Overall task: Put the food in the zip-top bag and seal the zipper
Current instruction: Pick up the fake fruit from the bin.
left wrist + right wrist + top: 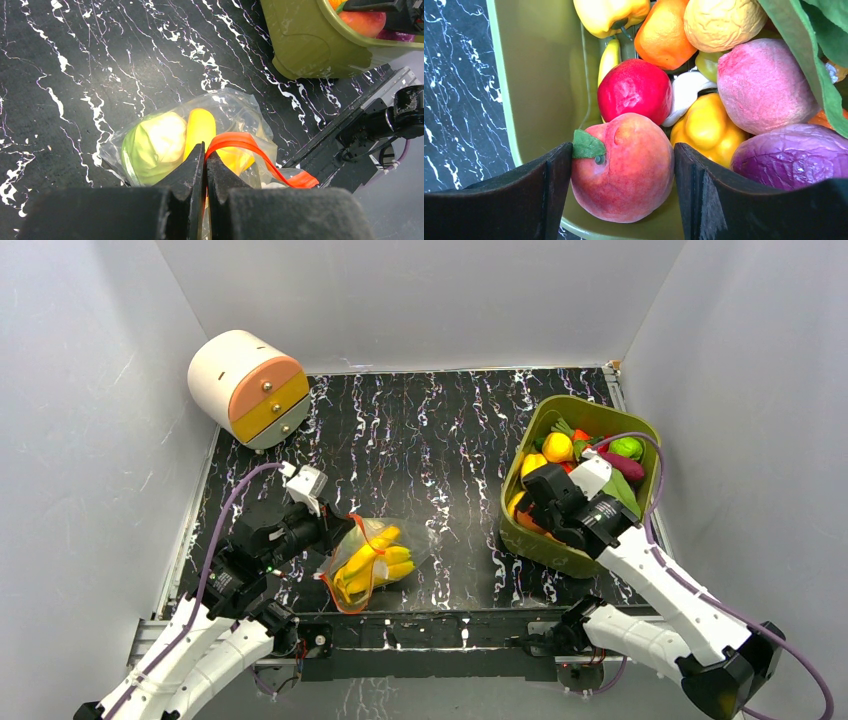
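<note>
On the black marbled table (pixel 430 440) our left gripper (pixel 205 160) clamps the zip-top bag (pixel 235 107) while our right gripper (pixel 623 150), jaws apart, straddles a peach (pixel 624 182).

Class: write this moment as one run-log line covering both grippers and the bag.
left gripper: shut on bag rim | right gripper: jaws around peach in tub, grip unclear | bag: bananas inside, zipper unsealed

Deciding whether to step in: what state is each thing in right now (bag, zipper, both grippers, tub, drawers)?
Zip-top bag: mouth open, bananas and a green piece inside.
Zipper: unsealed, looped open.
Left gripper: fingers shut on the bag's rim.
Right gripper: fingers flanking a peach in the tub; grip unclear.
Tub: upright, full of food.
Drawer unit: all three drawers shut.
</note>
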